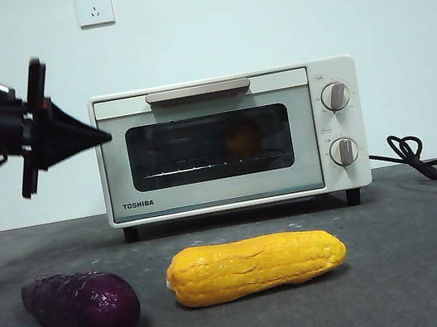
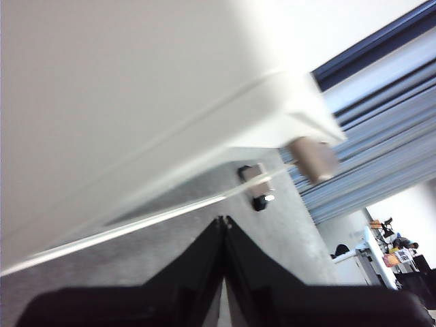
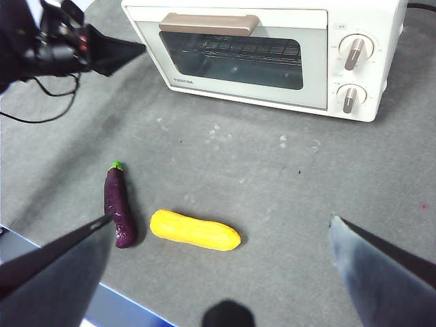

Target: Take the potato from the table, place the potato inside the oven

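The potato (image 1: pixel 241 139) already sits inside the oven (image 1: pixel 231 140) — in the front view it shows as a dim round tan shape behind the dark glass, resting on the rack a little to the right of the door's middle. The door is shut, its bar handle (image 1: pixel 197 91) lying flat along the top edge, so the main work of the task looks finished and I judge that little remains beyond drawing the arms clear. The left gripper (image 1: pixel 101 136) hangs in the air at about nine o'clock from the oven door, its jaws pressed together into a single point with nothing between them; its tip is level with the upper left corner of the oven front, and whether it touches the casing I cannot tell. The right gripper (image 3: pixel 221 235) waits high above the table (image 1: pixel 420 264) with its jaws spread wide and empty. On the table, in front of the oven at about six o'clock, lie the yellow corn cob (image 1: pixel 256 265) and, near its left, the dark purple vegetable (image 1: pixel 81 307), both lying loose on the surface.
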Available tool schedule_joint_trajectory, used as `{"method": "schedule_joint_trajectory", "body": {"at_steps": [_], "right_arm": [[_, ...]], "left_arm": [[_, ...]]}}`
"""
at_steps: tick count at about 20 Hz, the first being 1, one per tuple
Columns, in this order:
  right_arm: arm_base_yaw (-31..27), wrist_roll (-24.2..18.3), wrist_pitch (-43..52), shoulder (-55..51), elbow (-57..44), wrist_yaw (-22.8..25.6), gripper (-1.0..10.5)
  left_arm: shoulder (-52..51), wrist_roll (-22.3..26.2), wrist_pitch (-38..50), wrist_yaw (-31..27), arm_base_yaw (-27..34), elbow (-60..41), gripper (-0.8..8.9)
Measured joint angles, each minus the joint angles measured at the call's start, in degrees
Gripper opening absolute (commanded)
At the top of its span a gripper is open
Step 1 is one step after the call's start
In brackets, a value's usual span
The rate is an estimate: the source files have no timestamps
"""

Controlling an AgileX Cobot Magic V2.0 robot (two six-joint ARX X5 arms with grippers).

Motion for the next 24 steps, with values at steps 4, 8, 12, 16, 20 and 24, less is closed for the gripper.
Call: {"method": "schedule_joint_trajectory", "body": {"at_steps": [4, 8, 12, 16, 20, 24], "right_arm": [[0.0, 0.0, 0.0, 0.5, 0.0, 0.0, 6.0], [0.0, -1.0, 0.0, 2.2, 0.0, -0.1, 6.0], [0.0, -2.8, 0.0, 4.3, 0.0, -0.2, 6.0], [0.0, -4.2, 0.0, 5.3, 0.0, -2.6, 5.9], [0.0, -4.6, -0.1, 5.3, 0.0, -4.7, 4.7], [0.0, -4.6, -1.5, 5.3, 0.0, -4.7, 0.0]], "left_arm": [[-10.6, 3.3, -9.8, -0.7, -0.1, 0.0, -0.07], [-25.5, 12.0, -27.5, -6.4, -0.9, 0.0, -0.07], [-41.4, 24.1, -49.5, -17.7, -3.2, 0.0, -0.07], [-53.6, 32.9, -66.6, -28.0, -5.5, 0.0, -0.08], [-60.6, 36.6, -76.2, -30.6, -6.1, 0.0, -0.08], [-63.6, 37.4, -80.1, -31.1, -6.2, 0.0, -0.08]]}}
